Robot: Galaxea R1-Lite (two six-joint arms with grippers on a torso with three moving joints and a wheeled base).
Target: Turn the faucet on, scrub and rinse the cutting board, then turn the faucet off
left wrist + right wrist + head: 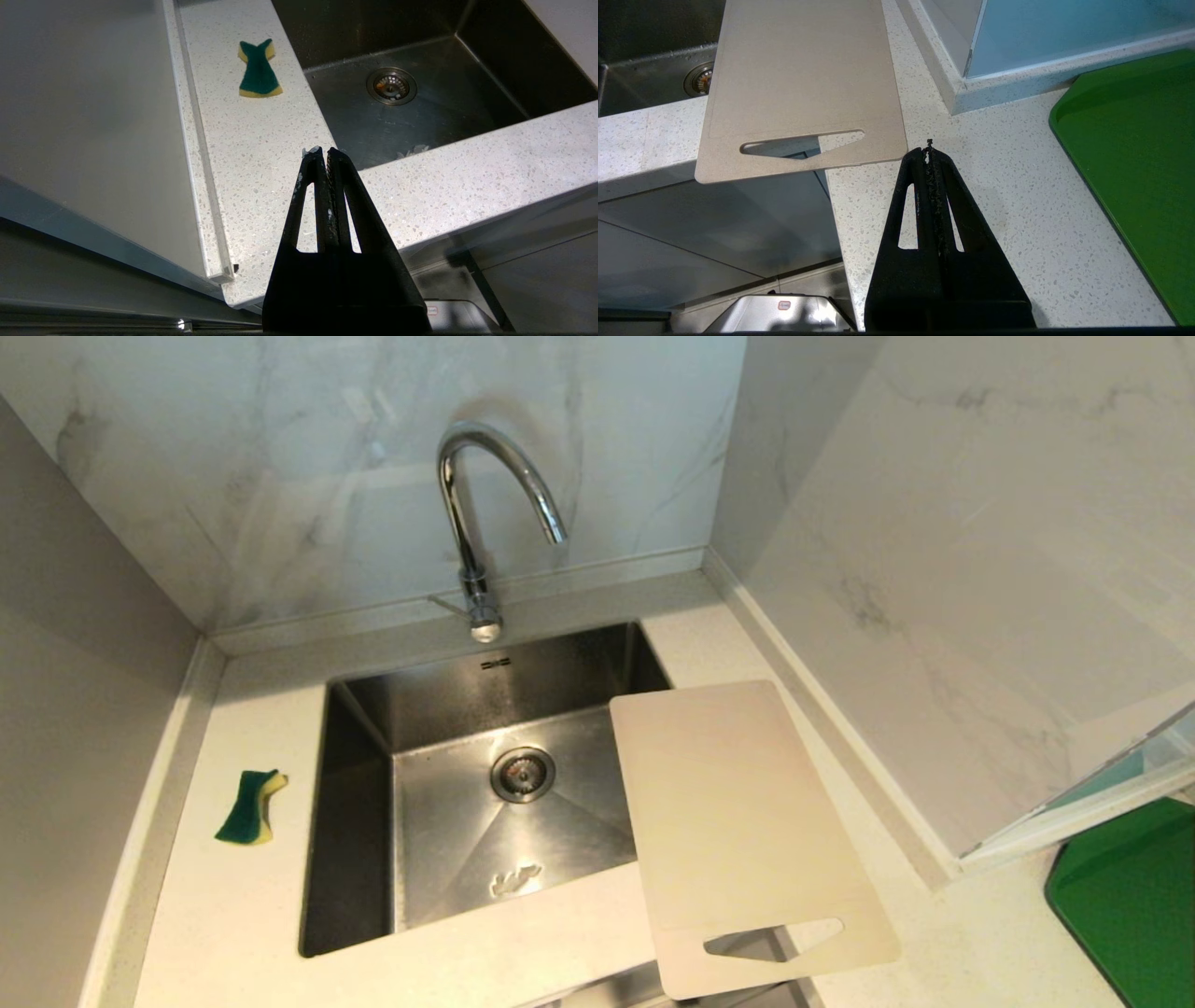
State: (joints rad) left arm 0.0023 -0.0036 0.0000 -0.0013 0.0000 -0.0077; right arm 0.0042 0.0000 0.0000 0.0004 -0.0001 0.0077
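Note:
The chrome gooseneck faucet (478, 513) stands behind the steel sink (355, 821), its thin lever (446, 604) pointing left at the base; no water runs. The cream cutting board (738, 821) lies flat on the counter right of the sink, one long edge over the basin and its handle cutout end overhanging the counter's front edge (803, 93). Neither arm shows in the head view. My left gripper (323, 151) is shut and empty, above the counter's front left corner. My right gripper (928, 150) is shut and empty, above the counter just right of the board's handle end.
A green and yellow sponge (250, 807) lies on the counter left of the sink (259, 70). A dark green board (1134, 896) lies at the far right (1134, 140). Marble walls close in the back and right. The drain (523, 774) sits in the basin floor.

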